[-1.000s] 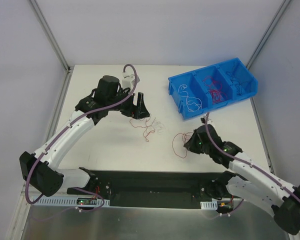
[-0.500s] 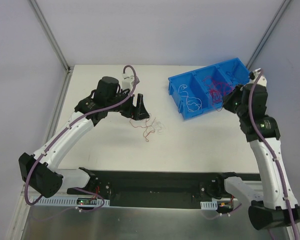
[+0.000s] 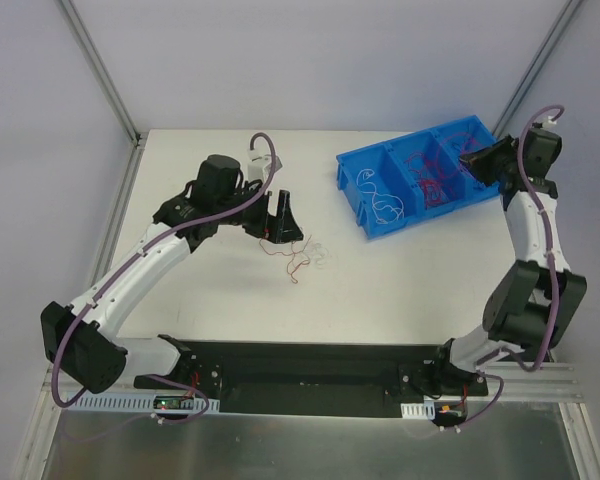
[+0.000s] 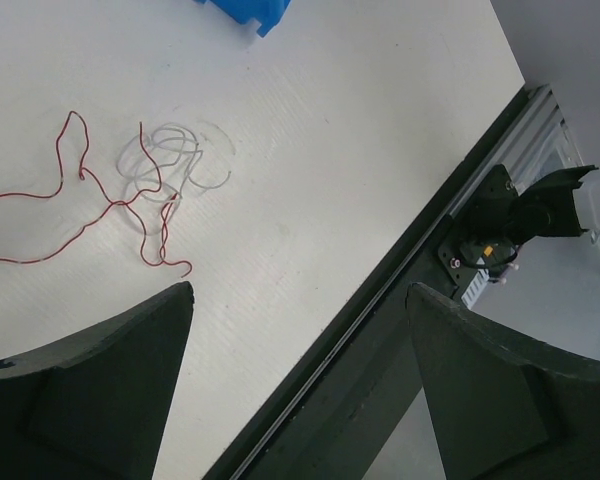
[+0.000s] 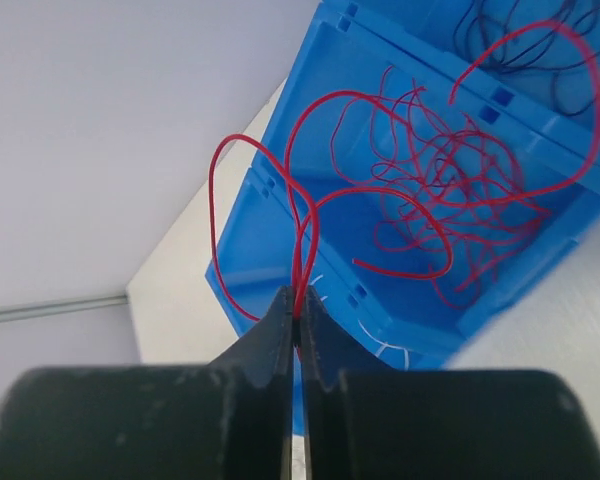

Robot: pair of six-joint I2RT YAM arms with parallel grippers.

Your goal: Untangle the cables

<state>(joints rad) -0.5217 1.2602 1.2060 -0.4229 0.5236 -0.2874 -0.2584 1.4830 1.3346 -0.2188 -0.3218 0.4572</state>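
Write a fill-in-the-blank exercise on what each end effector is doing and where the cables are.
1. The right end effector is shut on a ___ cable.
2. The blue bin has ___ compartments.
3. The left end effector hangs ___ above the tangle, holding nothing.
4. That tangle is made of red and ___ strands.

Missing words: red; three; open; white.

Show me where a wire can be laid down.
Bare: the right half of the white table, between the red-and-white wire tangle and the blue three-compartment plastic bin, down to the black base rail. Crowded: around that tangle, and inside the bin.
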